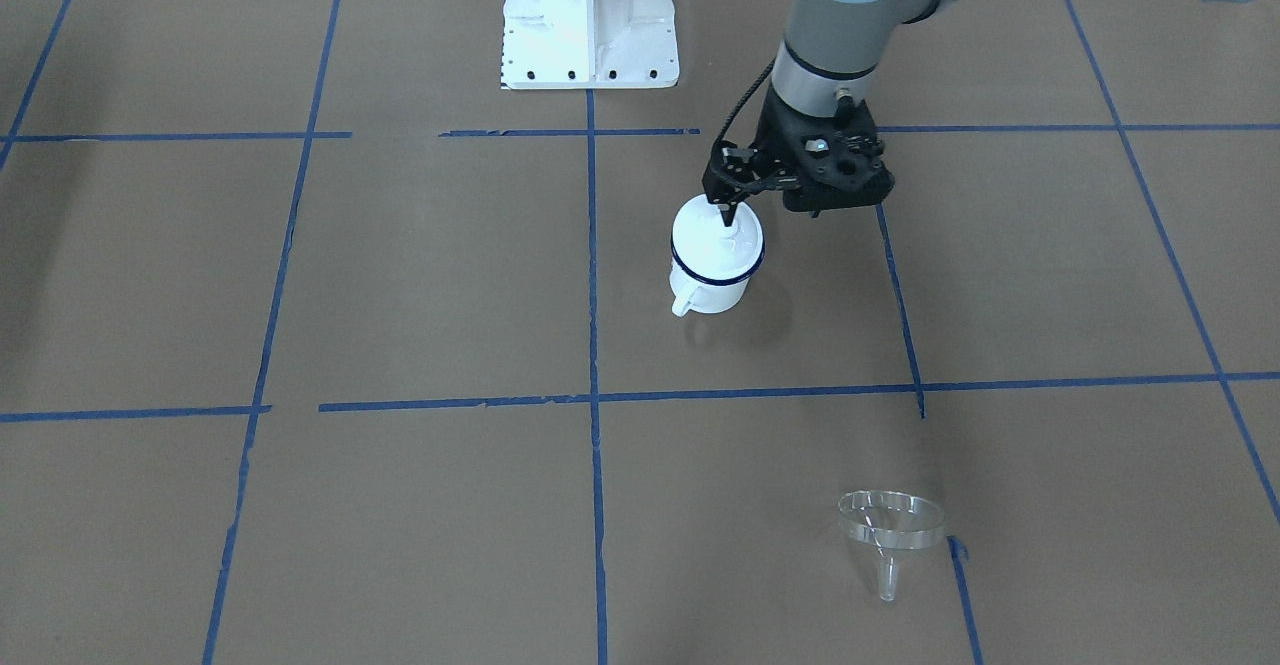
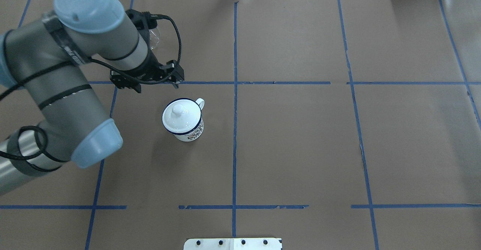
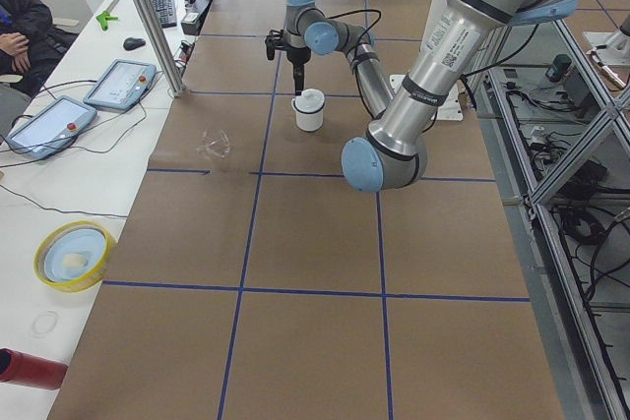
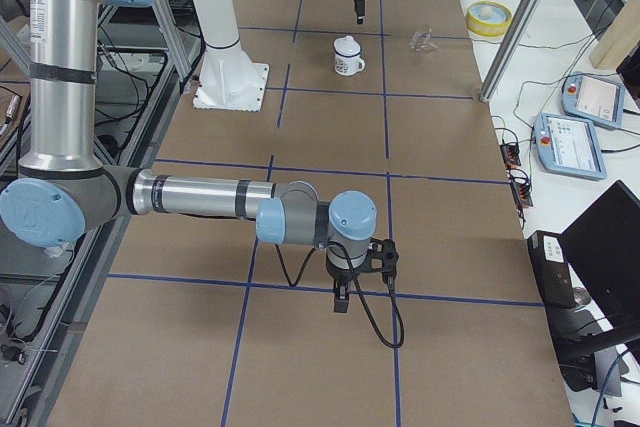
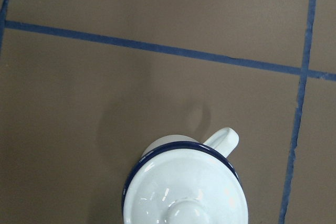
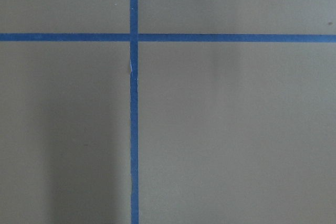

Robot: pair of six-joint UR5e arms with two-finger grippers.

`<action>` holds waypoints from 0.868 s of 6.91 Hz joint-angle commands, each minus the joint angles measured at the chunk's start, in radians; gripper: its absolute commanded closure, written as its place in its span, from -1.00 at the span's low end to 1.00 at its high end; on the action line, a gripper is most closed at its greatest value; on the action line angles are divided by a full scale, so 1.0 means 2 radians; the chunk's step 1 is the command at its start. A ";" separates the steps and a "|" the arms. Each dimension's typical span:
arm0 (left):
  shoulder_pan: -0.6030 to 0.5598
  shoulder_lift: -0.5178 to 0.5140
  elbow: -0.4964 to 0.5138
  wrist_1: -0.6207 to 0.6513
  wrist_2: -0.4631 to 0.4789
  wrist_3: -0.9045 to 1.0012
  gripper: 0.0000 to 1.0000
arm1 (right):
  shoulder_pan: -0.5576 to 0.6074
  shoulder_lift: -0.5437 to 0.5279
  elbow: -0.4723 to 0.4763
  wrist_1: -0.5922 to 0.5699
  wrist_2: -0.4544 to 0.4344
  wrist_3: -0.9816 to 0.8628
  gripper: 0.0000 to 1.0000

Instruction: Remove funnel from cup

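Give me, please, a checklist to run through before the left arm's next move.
1. Funnel out of the cup: ok. The funnel lies on the table, well apart from the cup.
2. Cup upright: ok. The domed lid sits on it.
3. Left claw empty: ok. It is open and holds nothing.
4. Left claw clear of the lid: ok. In the side views it hangs above it.
5. Right claw open or shut: cannot tell.
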 commanded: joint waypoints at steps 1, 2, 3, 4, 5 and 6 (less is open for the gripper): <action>-0.125 0.062 -0.011 0.003 -0.032 0.222 -1.00 | 0.000 0.000 0.000 0.000 0.000 0.000 -1.00; -0.213 0.107 0.004 0.002 -0.065 0.372 -1.00 | 0.000 0.000 0.000 0.000 0.000 0.000 -1.00; -0.293 0.138 0.040 -0.001 -0.086 0.511 -1.00 | 0.000 0.000 0.000 0.000 0.000 0.000 -1.00; -0.367 0.152 0.099 -0.001 -0.114 0.621 -1.00 | 0.000 0.000 0.000 0.000 0.000 0.000 -1.00; -0.394 0.168 0.136 0.001 -0.118 0.651 -1.00 | 0.000 0.000 0.000 0.000 0.000 0.000 -1.00; -0.395 0.216 0.162 -0.001 -0.119 0.651 -1.00 | 0.000 0.000 0.000 0.000 0.000 0.000 -1.00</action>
